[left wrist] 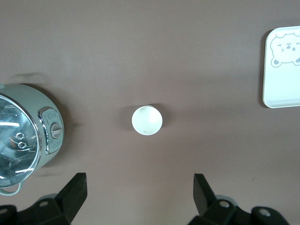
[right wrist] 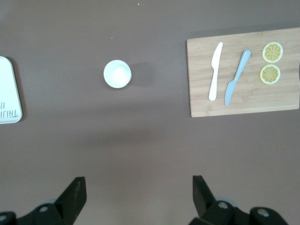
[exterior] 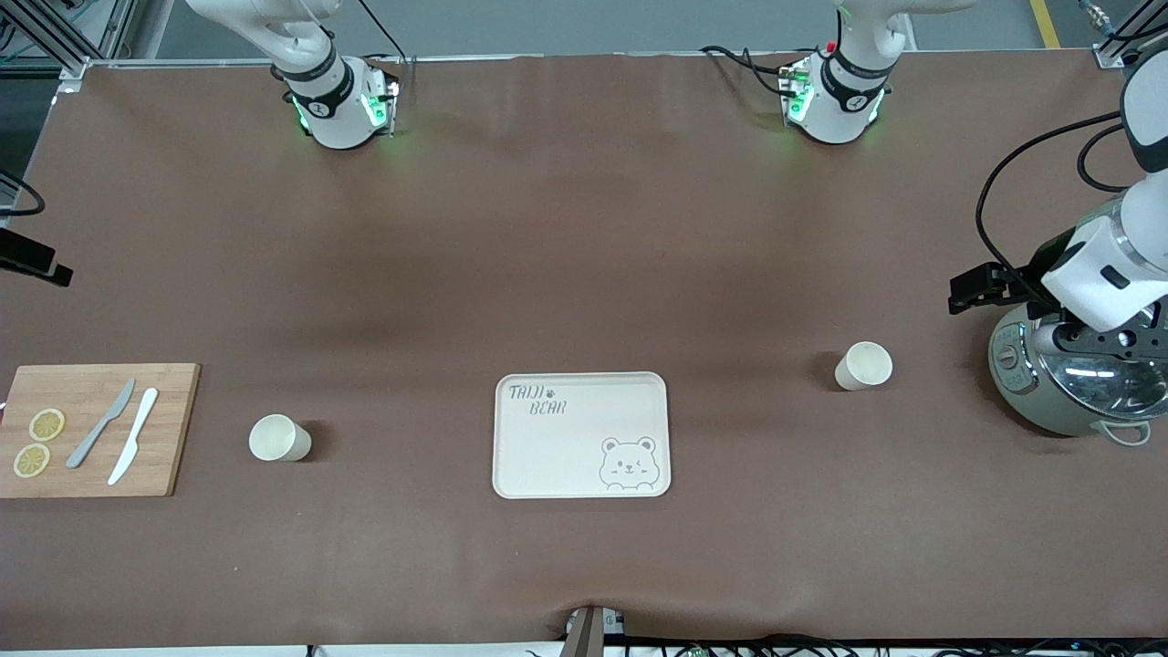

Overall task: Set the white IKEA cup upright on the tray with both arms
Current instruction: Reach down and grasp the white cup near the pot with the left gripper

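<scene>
- My left gripper (left wrist: 138, 197), fingers spread and empty, hangs over bare table; its cup (left wrist: 147, 120) stands upright, well off the tray (left wrist: 281, 96), toward my left arm's end.
- My right gripper (right wrist: 136, 197), likewise spread, hangs over the table; the second cup (right wrist: 117, 74) stands between the tray and the cutting board (right wrist: 243, 101).

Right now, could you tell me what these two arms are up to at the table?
Nothing is being held yet. The tray lies bare, with one white cup standing toward the right arm's end and another cup toward the left arm's end. The left gripper hangs open above its cup, beside a cooker. The right gripper hangs open above the table between its cup and a cutting board.
</scene>
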`<state>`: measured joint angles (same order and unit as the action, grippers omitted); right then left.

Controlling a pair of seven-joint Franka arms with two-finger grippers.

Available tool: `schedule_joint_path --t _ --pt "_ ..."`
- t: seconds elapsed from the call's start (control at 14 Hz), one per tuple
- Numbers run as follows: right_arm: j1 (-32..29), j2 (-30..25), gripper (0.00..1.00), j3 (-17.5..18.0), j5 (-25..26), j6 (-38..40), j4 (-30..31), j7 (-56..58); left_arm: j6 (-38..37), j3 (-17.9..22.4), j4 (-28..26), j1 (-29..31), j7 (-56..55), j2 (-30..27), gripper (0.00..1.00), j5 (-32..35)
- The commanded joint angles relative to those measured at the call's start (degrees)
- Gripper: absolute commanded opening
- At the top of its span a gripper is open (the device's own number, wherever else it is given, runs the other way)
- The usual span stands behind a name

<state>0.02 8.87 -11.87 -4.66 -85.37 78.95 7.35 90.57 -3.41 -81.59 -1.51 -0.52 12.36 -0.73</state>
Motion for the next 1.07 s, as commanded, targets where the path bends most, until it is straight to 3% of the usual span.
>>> schedule_joint_path --t 0.0,0.14,0.29,0.43,0.71,1.0 --pt "1.0 -0.1 1.0 -0.7 -0.7 0.6 -0.4 0.1 0.1 0.0 0.0 0.0 -2.1 -0.4 1.0 -0.7" --pt "1.1 -0.1 1.0 -0.7 -0.7 0.6 -0.4 0.1 1.5 0.0 -0.5 -0.2 -2.9 -0.2 1.0 -0.2" --pt "1.1 -0.1 1.0 -0.5 -0.8 0.4 -0.4 0.1 5.2 -0.5 -4.6 0.0 -2.8 -0.1 1.0 1.7" --pt "1.1 -0.1 1.0 -0.5 -1.0 0.3 -0.4 0.1 10.7 -0.5 -12.4 0.5 -2.6 -0.8 1.0 1.7" --pt "1.1 -0.1 1.0 -0.5 -0.8 0.3 -0.4 0.1 31.5 -0.5 -32.0 0.8 -2.3 -2.8 1.0 1.6" --pt "1.0 -0.1 1.0 -0.5 -0.7 0.6 -0.4 0.0 42.6 -0.5 -40.5 1.4 -1.7 -2.3 1.0 1.9"
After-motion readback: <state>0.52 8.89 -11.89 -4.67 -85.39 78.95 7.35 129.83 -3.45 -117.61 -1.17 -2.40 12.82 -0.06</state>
